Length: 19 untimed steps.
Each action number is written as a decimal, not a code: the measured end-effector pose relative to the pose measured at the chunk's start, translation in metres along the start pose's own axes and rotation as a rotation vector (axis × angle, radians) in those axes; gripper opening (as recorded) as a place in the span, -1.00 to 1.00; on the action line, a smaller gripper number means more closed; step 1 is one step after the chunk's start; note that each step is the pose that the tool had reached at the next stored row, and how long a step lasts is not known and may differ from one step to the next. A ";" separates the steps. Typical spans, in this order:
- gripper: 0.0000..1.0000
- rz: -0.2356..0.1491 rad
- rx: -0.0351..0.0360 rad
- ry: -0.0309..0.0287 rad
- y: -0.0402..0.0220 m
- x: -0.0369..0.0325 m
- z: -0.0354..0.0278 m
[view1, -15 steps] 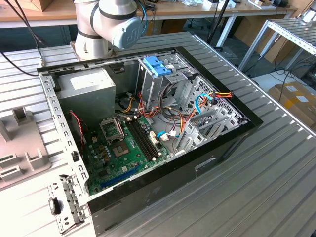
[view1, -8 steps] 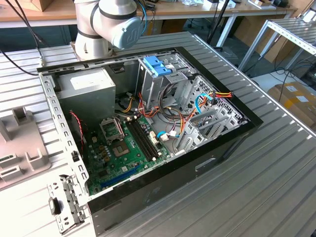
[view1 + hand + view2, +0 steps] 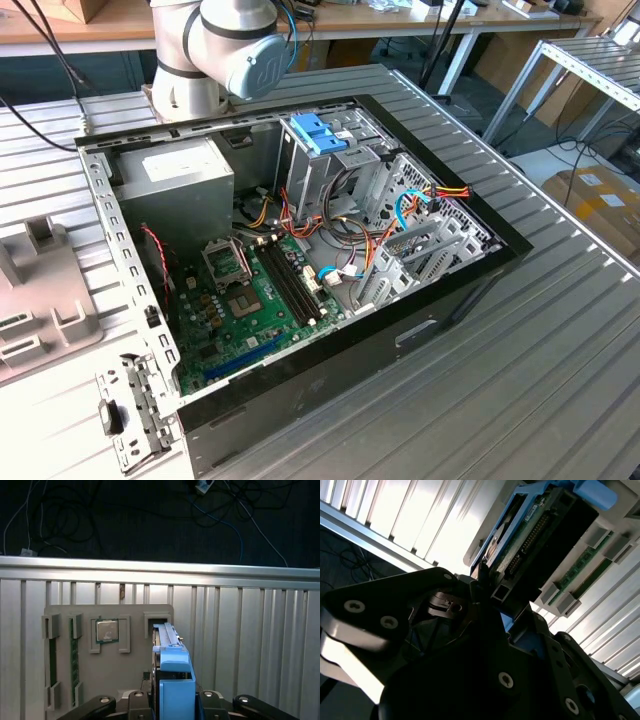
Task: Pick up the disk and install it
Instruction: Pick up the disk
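Edgewise at the grey tray's (image 3: pixel 60 630) corner slot, the disk (image 3: pixel 172 670) lets your gripper (image 3: pixel 172 702) clamp both its flat faces.

- The computer case (image 3: pixel 300 400) is set open on the ribbed table (image 3: pixel 560 380); the arm base (image 3: pixel 190 90) is stood behind it.
- Inside, the power-supply box (image 3: pixel 175 175) is placed in the rear corner on the exterior view's left. The motherboard (image 3: pixel 250 300) is laid before it, and the drive cage (image 3: pixel 320 150) is set to its right.
- In both wrist views, the disk (image 3: pixel 172 665) is gripped on edge by the gripper (image 3: pixel 172 700), over the parts tray (image 3: pixel 132 675) near a table edge.
- A processor chip (image 3: pixel 106 630) and memory sticks (image 3: pixel 52 665) are seated in tray recesses beside the disk.
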State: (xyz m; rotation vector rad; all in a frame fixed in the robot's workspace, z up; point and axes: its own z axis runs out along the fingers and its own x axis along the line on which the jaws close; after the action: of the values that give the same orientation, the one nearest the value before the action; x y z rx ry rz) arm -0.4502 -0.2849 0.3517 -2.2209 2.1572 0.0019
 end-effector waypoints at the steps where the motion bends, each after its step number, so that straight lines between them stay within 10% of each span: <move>1: -0.26 0.000 -0.0001 0.0000 0.0000 0.0000 -0.0004; 19: -0.26 0.000 -0.0001 0.0000 -0.0004 -0.0004 -0.0118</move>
State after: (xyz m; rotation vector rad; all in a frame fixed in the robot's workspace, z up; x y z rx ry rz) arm -0.4502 -0.2849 0.3636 -2.2210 2.1573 0.0020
